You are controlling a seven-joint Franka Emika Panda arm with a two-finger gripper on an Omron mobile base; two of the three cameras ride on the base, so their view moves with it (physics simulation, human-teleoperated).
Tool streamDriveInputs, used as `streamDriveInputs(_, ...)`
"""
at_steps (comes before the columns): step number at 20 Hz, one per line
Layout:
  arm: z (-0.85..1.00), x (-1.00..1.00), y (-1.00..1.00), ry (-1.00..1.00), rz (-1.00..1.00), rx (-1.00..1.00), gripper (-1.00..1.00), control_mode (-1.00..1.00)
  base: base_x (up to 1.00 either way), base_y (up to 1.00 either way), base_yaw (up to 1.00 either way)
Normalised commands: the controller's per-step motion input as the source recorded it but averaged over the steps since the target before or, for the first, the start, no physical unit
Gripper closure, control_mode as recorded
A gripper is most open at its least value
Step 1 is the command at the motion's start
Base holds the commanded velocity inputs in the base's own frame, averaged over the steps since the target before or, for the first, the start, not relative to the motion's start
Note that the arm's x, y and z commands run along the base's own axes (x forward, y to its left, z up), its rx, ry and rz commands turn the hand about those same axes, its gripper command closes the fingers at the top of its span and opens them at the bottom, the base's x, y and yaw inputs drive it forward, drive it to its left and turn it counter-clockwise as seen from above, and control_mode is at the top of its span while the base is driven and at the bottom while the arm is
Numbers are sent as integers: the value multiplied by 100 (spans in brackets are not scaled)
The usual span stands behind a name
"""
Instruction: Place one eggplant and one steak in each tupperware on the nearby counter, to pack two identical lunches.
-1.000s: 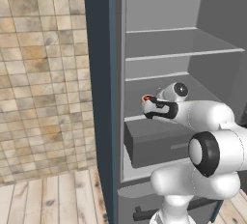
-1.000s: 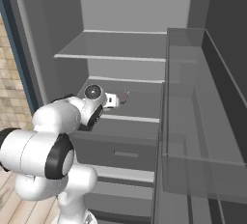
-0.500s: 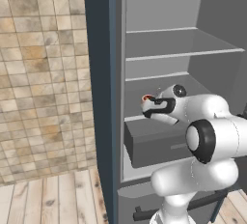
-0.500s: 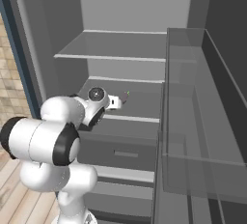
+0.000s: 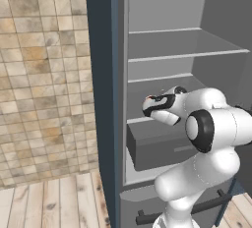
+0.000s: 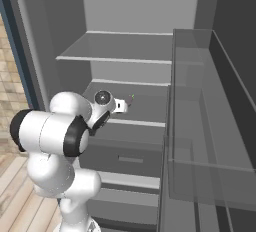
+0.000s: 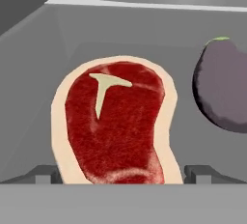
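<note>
My end effector (image 7: 123,174) reaches into the open fridge (image 5: 162,74), over its middle shelf (image 6: 145,107), with the jaws spread wide and nothing between them. Compared with 1 second ago, my arm (image 5: 206,124) has folded in closer to the fridge and my wrist has pushed a little deeper over the shelf, towards its back; the jaw gap has not changed.

Through the hand camera, 1 steak (image 7: 116,126) lies flat on the shelf directly ahead, red with a pale fat rim and a T-shaped bone, its near end sitting between my 2 fingertips (image 7: 44,175). 1 eggplant (image 7: 222,90), dark purple with a green tip, rests just beside it, apart from it, towards the right edge of that view. The steak lies clear of the rear panel, with open shelf between them.

I judge that this advance lines me up for picking the steak first: I am in the approach, not yet gripping, and no item is packed. The task is at its start, with 2 steaks and 2 eggplants to deliver.

I see no brands, labels or readable writing anywhere.
</note>
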Motion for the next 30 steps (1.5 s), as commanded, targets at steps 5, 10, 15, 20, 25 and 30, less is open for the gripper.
streamDriveInputs(5,-20,19,0,0,0,0,-100,-100,0,0,0)
streamDriveInputs(10,-21,12,0,0,0,0,-100,-100,0,0,0)
streamDriveInputs(15,-37,9,0,4,0,0,-100,-100,0,0,0)
streamDriveInputs(20,-48,12,-2,8,0,0,-100,-100,0,0,0)
streamDriveInputs(25,-36,0,-6,11,-3,0,-100,-100,0,0,0)
streamDriveInputs(30,-62,0,0,6,-4,0,-100,-100,0,0,0)
